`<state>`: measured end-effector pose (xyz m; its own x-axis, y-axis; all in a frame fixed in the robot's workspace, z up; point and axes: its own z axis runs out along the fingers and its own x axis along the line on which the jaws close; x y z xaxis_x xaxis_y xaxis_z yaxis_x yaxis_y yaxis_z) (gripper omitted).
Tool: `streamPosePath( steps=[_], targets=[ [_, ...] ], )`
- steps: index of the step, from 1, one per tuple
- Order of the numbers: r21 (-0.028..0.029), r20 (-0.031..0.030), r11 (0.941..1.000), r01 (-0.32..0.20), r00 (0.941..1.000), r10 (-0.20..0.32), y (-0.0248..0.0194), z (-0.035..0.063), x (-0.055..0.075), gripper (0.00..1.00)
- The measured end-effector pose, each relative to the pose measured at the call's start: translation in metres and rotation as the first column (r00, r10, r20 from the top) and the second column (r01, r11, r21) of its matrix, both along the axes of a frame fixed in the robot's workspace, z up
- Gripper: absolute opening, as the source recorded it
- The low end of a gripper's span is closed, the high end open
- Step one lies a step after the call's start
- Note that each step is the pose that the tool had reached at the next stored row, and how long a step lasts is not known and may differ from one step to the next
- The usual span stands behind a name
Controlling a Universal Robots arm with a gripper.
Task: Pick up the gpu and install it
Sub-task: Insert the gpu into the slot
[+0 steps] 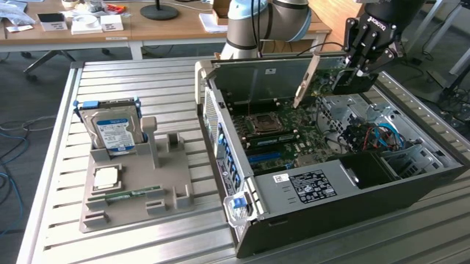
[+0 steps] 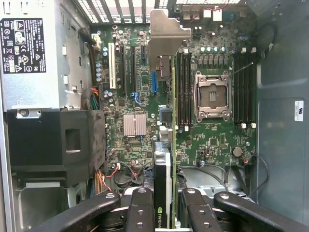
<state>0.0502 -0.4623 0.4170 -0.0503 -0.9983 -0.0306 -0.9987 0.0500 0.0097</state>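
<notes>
One hand (image 2: 165,198) partly closed on the gpu (image 2: 162,169) — held edge-on above the motherboard (image 2: 212,140), inside the open case (image 1: 411,187)

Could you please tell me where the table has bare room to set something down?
The slatted table is bare between the hard drive, the wooden desk and the computer case. Crowded: inside the case, where the gripper holds the gpu.

Slatted metal counter (image 1: 140,82) here: the open computer case (image 1: 331,220) stands on it right below the pincer (image 1: 361,70), and a grey holder tray (image 1: 129,212) lies well away from the pincer, clear of the case.
</notes>
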Motion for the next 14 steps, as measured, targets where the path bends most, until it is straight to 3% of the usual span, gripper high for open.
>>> streamPosePath(
  steps=[14],
  targets=[
    [0.0003, 0.0001, 1.0, 0.0, 1.0, 0.0, 0.0, -0.0058, -0.0019, 0.27]
  ],
)
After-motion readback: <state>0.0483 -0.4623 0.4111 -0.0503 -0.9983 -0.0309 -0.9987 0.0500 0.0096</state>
